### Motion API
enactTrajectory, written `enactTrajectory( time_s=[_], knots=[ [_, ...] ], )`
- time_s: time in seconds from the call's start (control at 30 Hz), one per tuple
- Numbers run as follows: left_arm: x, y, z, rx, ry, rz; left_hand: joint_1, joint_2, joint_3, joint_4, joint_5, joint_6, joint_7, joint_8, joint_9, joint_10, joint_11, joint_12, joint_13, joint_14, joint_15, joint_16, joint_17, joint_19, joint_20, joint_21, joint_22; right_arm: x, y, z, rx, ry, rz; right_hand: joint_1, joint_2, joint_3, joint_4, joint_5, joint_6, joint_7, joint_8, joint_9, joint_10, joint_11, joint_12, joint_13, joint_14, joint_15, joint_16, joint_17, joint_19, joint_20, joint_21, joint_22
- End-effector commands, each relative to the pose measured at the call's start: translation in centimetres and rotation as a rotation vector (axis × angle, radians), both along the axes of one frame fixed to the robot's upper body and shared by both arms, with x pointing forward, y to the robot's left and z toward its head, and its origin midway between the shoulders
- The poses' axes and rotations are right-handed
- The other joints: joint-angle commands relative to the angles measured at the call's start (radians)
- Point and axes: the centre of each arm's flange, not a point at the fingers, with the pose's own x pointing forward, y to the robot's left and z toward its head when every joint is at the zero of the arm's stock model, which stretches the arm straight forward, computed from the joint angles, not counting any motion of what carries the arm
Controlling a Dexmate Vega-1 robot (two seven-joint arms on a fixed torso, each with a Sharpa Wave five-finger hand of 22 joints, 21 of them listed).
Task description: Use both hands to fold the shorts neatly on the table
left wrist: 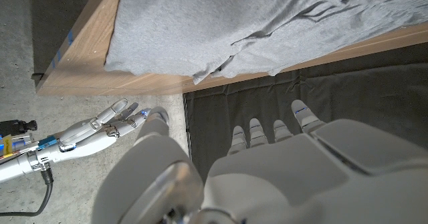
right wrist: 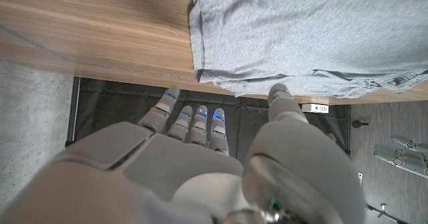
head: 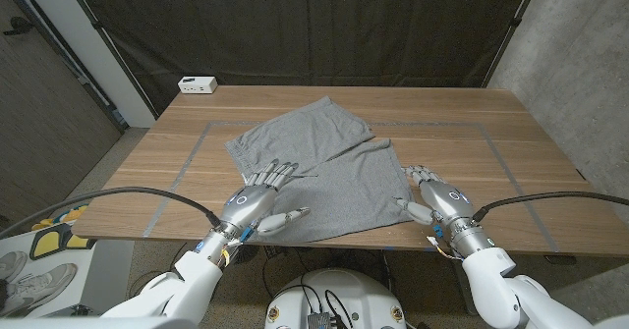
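Observation:
Grey shorts [head: 324, 167] lie spread on the wooden table [head: 491, 123], waistband toward the far left and leg hems toward the right. My left hand [head: 257, 199] is over the near left part of the shorts, fingers spread, nothing in its grip. My right hand [head: 432, 196] stands just right of the near right hem, fingers apart and empty. In the left wrist view my left hand [left wrist: 267, 164] faces the shorts [left wrist: 234, 23], and the right hand [left wrist: 87, 134] shows beyond. In the right wrist view my right hand [right wrist: 200, 157] faces the shorts [right wrist: 307, 30].
A small white box [head: 198, 84] sits at the table's far left corner. Faint tape lines [head: 197, 152] mark a rectangle on the tabletop. A black curtain hangs behind the table. Shoes [head: 20, 270] lie on a white cabinet at the left.

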Motion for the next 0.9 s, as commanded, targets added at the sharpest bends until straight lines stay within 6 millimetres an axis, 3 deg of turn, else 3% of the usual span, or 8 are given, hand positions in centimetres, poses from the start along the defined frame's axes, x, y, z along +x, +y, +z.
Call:
enactTrajectory(
  time_s=[0.03,0.4,0.63,0.9],
  knots=[
    [0.0,0.8,-1.0,0.022,0.023,0.025,0.008,-0.008,0.002,-0.009,0.005,0.012,-0.002,0.007,0.004,0.006,-0.001,0.002,0.004,-0.029,-0.007,0.004,0.002,-0.098,-0.003,-0.004,0.001,-0.5,1.0,-1.3,-0.016,0.015,-0.016,0.018,-0.002,0.004,-0.01,0.005,0.01,0.005,0.0,0.002,0.01,0.002,-0.005,0.002,0.013,0.001,0.003,-0.001,0.011,-0.002,0.0,0.002],
    [-0.3,1.1,-1.5,0.067,0.018,0.058,0.023,-0.013,0.001,-0.019,0.009,0.017,0.001,0.006,0.004,0.019,0.004,0.004,0.004,-0.025,-0.006,0.004,0.001,-0.09,0.001,-0.005,0.001,-1.1,1.4,-2.3,-0.042,0.023,-0.054,0.035,-0.014,0.006,-0.017,0.006,0.023,0.002,0.002,0.002,0.024,-0.002,-0.003,0.003,0.023,-0.004,0.003,-0.001,0.018,-0.002,-0.001,0.002],
    [-0.5,1.4,-2.0,0.096,0.009,0.087,0.066,-0.029,-0.001,-0.041,0.018,0.076,0.017,0.022,0.005,0.039,0.032,0.004,0.005,-0.016,-0.005,0.003,0.001,-0.069,0.002,-0.007,-0.001,-0.9,1.9,-3.0,-0.06,0.02,-0.078,0.056,-0.024,0.01,-0.023,0.009,0.04,0.0,0.006,0.002,0.036,-0.009,-0.002,0.003,0.036,-0.006,0.003,-0.001,0.031,-0.001,0.001,0.002],
    [-0.8,1.7,-2.5,0.13,0.012,0.12,0.097,-0.038,-0.001,-0.051,0.024,0.092,0.012,0.023,0.006,0.051,0.025,0.004,0.005,-0.007,-0.003,0.004,0.001,-0.053,0.004,-0.007,-0.002,-0.6,2.1,-4.0,-0.078,0.029,-0.118,0.11,-0.034,0.026,-0.029,0.019,0.071,-0.006,0.012,0.002,0.062,-0.018,-0.001,0.003,0.069,-0.014,0.007,-0.001,0.06,-0.001,0.005,0.002]
  ],
)
